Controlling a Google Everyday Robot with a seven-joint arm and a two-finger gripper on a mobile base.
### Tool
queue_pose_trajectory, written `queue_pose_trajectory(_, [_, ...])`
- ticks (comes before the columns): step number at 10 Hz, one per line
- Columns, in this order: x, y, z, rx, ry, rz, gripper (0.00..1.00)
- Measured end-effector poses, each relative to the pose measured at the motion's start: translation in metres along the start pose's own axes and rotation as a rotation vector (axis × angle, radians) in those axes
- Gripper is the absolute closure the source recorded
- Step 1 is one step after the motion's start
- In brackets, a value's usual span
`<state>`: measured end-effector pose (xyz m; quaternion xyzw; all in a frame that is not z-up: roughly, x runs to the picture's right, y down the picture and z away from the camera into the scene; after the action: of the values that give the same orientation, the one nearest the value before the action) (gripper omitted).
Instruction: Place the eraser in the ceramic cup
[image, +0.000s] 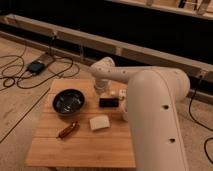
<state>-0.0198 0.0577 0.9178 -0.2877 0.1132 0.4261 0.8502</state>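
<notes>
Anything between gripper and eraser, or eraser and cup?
Nothing visible. The gripper sits just behind the eraser with no object between; the ceramic cup stands close beside the eraser, partly hidden by the arm.

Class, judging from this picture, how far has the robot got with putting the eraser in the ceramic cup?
Done: nothing; the eraser lies on the table, outside the ceramic cup beside it. In hand: the gripper hangs open just behind the eraser. Left: grasp, lift, drop it into the cup.
</notes>
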Motion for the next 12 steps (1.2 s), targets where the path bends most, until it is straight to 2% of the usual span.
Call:
queue_pose_trajectory(5, [0.005,-0.006,0.011,0.022,0.077,-0.191,0.35])
queue_pose_trajectory(12, [0.017,0.008,0.026,0.023,0.150,-0.314,0.35])
